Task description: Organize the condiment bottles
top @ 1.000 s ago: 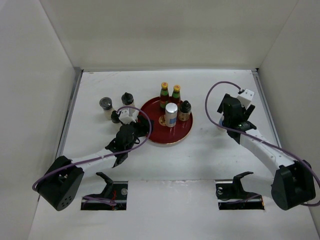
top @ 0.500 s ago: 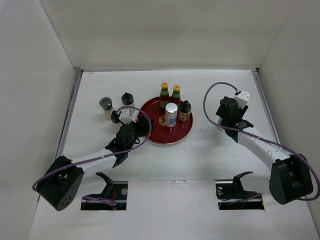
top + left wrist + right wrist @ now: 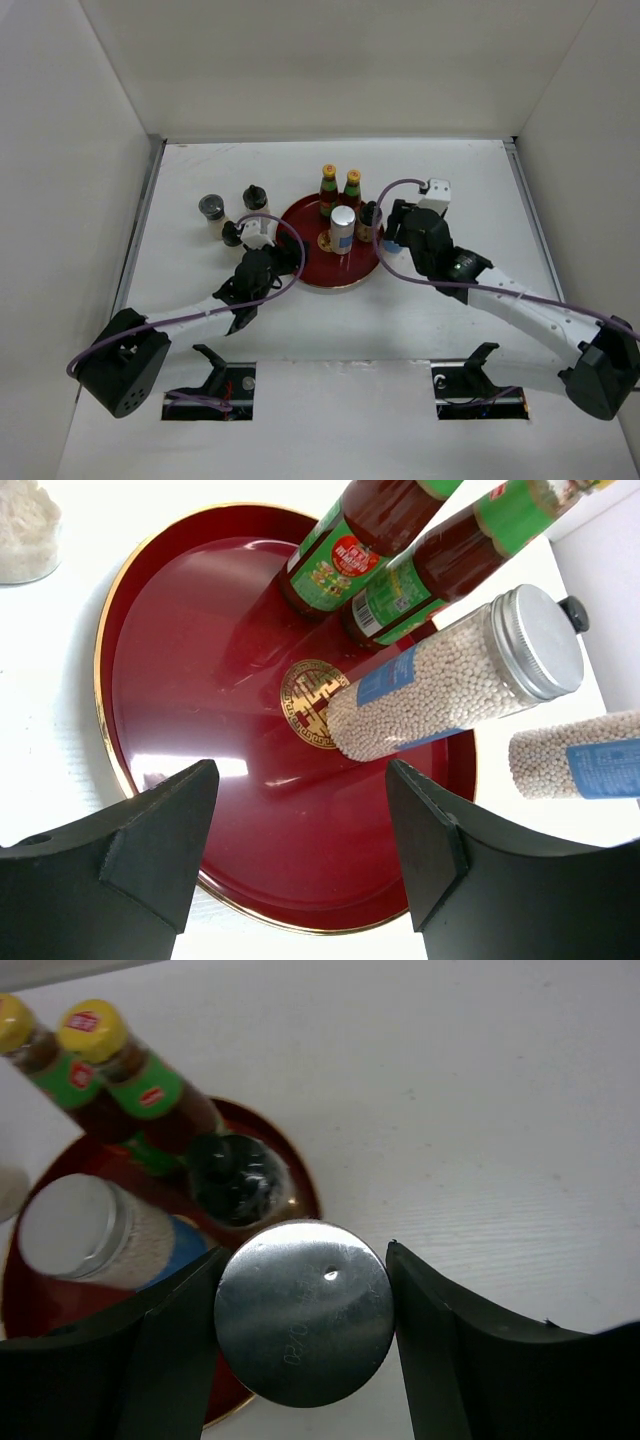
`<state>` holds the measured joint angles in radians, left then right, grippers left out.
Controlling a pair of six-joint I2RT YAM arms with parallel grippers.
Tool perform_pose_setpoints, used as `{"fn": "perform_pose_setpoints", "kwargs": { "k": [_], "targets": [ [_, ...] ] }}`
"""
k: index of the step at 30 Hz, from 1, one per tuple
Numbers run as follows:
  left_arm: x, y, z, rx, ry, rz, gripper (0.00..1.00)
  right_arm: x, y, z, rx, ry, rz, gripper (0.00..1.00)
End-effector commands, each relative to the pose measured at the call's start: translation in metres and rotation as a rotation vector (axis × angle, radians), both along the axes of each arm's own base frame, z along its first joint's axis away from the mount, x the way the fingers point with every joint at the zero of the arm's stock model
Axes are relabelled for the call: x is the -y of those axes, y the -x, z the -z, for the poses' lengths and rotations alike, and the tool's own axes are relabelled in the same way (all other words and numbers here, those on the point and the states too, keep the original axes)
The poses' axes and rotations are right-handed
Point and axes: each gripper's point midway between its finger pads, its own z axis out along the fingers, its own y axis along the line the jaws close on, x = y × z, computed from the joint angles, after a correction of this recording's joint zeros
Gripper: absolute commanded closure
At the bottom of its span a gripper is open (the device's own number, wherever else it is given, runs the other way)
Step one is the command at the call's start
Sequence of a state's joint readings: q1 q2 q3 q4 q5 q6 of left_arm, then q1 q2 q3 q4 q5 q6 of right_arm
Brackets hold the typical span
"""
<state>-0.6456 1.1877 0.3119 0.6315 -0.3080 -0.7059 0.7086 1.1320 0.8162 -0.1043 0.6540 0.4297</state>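
Filling most of the top view, the white table carries the round red tray near its middle.

The right arm reaches in from 4 o'clock. The right gripper is clamped on a blue-banded shaker, its fingers pressing either side of the silver lid. That shaker sits at the tray's 3 o'clock rim; whether it touches the table cannot be told.

The left arm comes from 7 o'clock. The left gripper stands wide apart and holds nothing, at the tray's 9 o'clock rim.

On the tray, a second blue-banded shaker stands upright near the centre. Two dark bottles with yellow caps stand side by side at 12 o'clock. A black-lidded jar stands at 2 o'clock, just beside the held shaker.

Off the tray, toward 9 to 10 o'clock, stand a grey-lidded jar, a black-capped bottle and a smaller dark-capped bottle, the last close to the left gripper.
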Motion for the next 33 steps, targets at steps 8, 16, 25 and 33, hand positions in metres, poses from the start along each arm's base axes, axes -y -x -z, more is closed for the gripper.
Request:
{"fn": "perform_pose_setpoints", "kwargs": {
  "k": [8, 16, 25, 33],
  "targets": [
    [-0.004, -0.012, -0.031, 0.094, -0.001, -0.073, 0.34, -0.084, -0.028, -0.049, 0.172, -0.181, -0.19, 0.51],
    [-0.008, -0.017, -0.03, 0.09, -0.025, -0.097, 0.34, -0.098, -0.038, -0.012, 0.109, -0.119, -0.195, 0.5],
    [-0.015, -0.021, -0.038, 0.091, -0.019, -0.119, 0.34, -0.102, -0.04, 0.006, 0.077, -0.042, -0.172, 0.26],
    [-0.021, -0.027, -0.062, 0.075, 0.013, -0.151, 0.34, -0.094, -0.029, -0.022, 0.13, -0.103, -0.185, 0.11]
  ]
}}
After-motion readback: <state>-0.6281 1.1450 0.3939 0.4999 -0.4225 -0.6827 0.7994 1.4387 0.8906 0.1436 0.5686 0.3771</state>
